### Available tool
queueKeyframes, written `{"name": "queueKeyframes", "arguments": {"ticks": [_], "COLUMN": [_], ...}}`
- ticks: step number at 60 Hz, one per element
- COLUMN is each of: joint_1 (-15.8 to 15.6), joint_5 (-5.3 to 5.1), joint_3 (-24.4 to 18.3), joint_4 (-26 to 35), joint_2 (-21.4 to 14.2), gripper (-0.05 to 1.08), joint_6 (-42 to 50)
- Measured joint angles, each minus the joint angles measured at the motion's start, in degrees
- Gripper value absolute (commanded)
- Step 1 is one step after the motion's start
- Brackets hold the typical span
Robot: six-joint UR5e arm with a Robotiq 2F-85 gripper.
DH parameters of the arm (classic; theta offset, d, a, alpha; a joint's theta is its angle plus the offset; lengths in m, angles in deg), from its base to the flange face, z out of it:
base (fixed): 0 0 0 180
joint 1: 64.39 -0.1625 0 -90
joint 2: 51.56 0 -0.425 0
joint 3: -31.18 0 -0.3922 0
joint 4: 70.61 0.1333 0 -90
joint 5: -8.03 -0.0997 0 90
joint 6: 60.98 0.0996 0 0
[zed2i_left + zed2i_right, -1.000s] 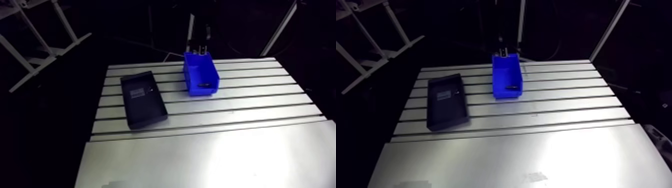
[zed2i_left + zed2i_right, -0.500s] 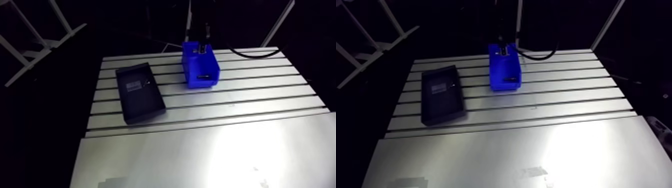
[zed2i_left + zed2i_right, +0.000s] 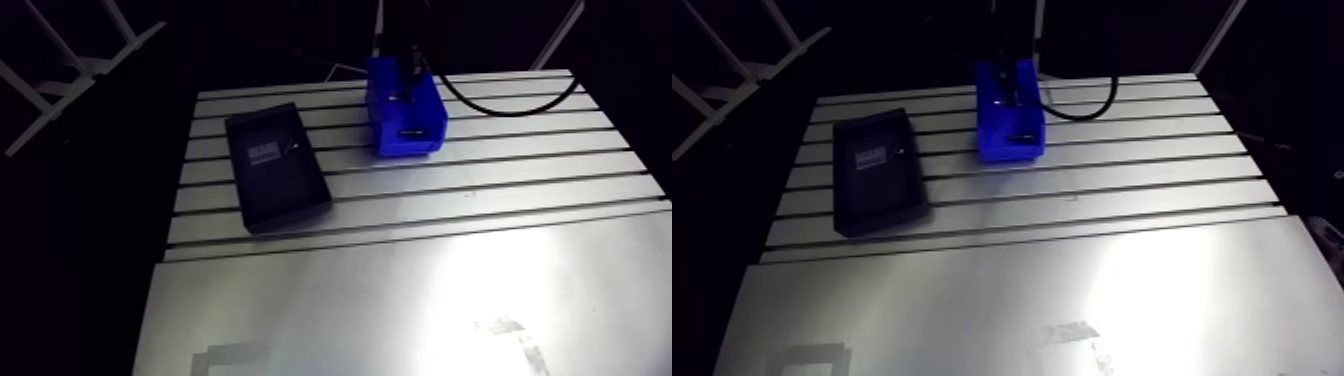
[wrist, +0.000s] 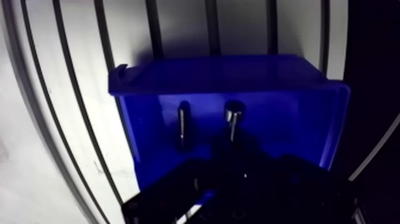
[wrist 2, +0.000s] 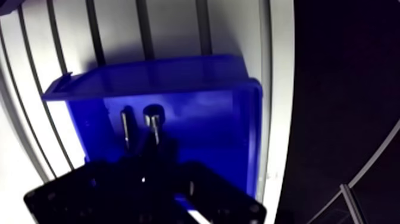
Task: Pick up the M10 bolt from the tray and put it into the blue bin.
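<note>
The blue bin [image 3: 408, 120] stands at the far side of the slotted table, and my gripper [image 3: 407, 80] hangs over its far end. In the wrist view the bin [image 4: 214, 74] lies right under the gripper [image 4: 233, 156], whose dark body hides the near part of the bin. Two bolts show inside: a dark bolt [image 4: 183, 124] lying on the bin's floor and a round-headed bolt [image 4: 233, 116] whose shank runs back under the gripper. I cannot tell whether that bolt is held or lying loose. The black tray [image 3: 277, 170] sits to the bin's left.
A pale label [image 3: 263, 155] and a small light item [image 3: 293, 147] lie in the tray. A black cable [image 3: 500, 108] loops across the table to the right of the bin. The smooth plate [image 3: 420, 300] covers the table's near half.
The whole picture has shifted because the camera moved with the arm. The gripper stays at the bin's far end. The black cable loop has come into view beside the bin.
</note>
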Motion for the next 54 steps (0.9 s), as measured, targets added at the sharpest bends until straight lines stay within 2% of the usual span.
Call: {"name": "queueKeyframes", "arguments": {"ticks": [19, 34, 38, 39, 40, 41, 42, 44, 45, 46, 47, 48, 54], "joint_1": [-0.05, 0.02, 0.04, 0.04, 0.04, 0.05, 0.05, 0.06, 0.07, 0.09, 0.12, 0.16, 0.52], "joint_5": [0.92, 1.09, 1.1, 1.1, 1.1, 1.1, 1.1, 1.07, 1.04, 1.01, 0.97, 0.94, 0.73], "joint_3": [0.54, 0.85, 0.91, 0.92, 0.94, 0.95, 0.96, 0.98, 0.99, 1.0, 1.02, 1.05, 1.28], "joint_4": [-1.75, -2.37, -2.43, -2.44, -2.45, -2.46, -2.47, -2.51, -2.55, -2.62, -2.7, -2.83, -4.24], "joint_2": [1.41, 1.81, 1.84, 1.84, 1.85, 1.85, 1.85, 1.86, 1.86, 1.86, 1.86, 1.85, 1.7], "gripper": [0.99, 0.97, 0.93, 0.86, 0.86, 0.72, 0.72, 0.4, 0.4, 0.22, 0.22, 0.02, 0.0], "joint_6": [0.49, 0.54, 0.57, 0.58, 0.61, 0.65, 0.72, 0.92, 1.06, 1.3, 1.54, 1.82, 3.96]}}
